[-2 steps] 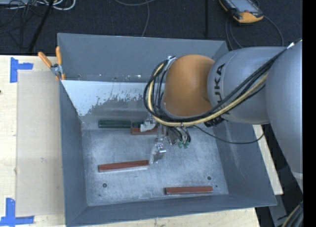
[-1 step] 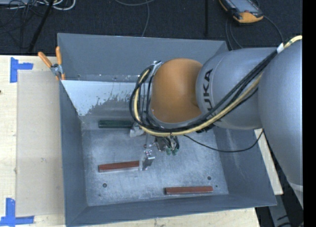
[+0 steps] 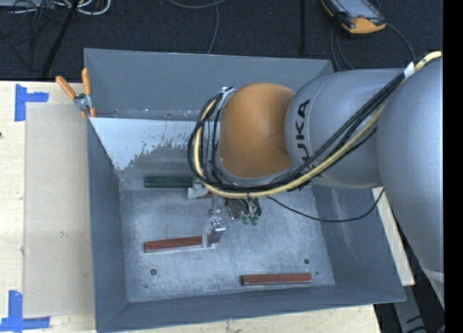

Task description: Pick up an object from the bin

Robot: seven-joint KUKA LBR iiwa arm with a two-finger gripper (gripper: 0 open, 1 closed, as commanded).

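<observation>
Camera view, looking down into the grey metal bin (image 3: 108, 201): the gripper (image 3: 215, 233) sat low over the floor, right at the right-hand end of a flat reddish-brown strip (image 3: 172, 245), and the rest of the strip ran off to the gripper's left. It looked like the lining-up step just ahead of a grasp. Nothing was visibly held. Honestly couldn't tell if the gripper was wide or narrow, since the orange wrist cover (image 3: 253, 132) and the looped cables (image 3: 199, 143) crowded over it from above.

My guess for the next move: settle squarely across that strip's end and close on its narrow width. That's a fiddly job, because the strip lay flat against the floor with barely any edge to get under.

Other stuff: a second reddish-brown strip (image 3: 276, 279), same thin slat shape, lay below and to the right of the gripper, well apart. A dark green bar (image 3: 166, 181) lay above and left of it, near the foot of the back wall. The bin floor looked scuffed and speckled, dull matte metal, and the strips looked smooth and rigid.
</observation>
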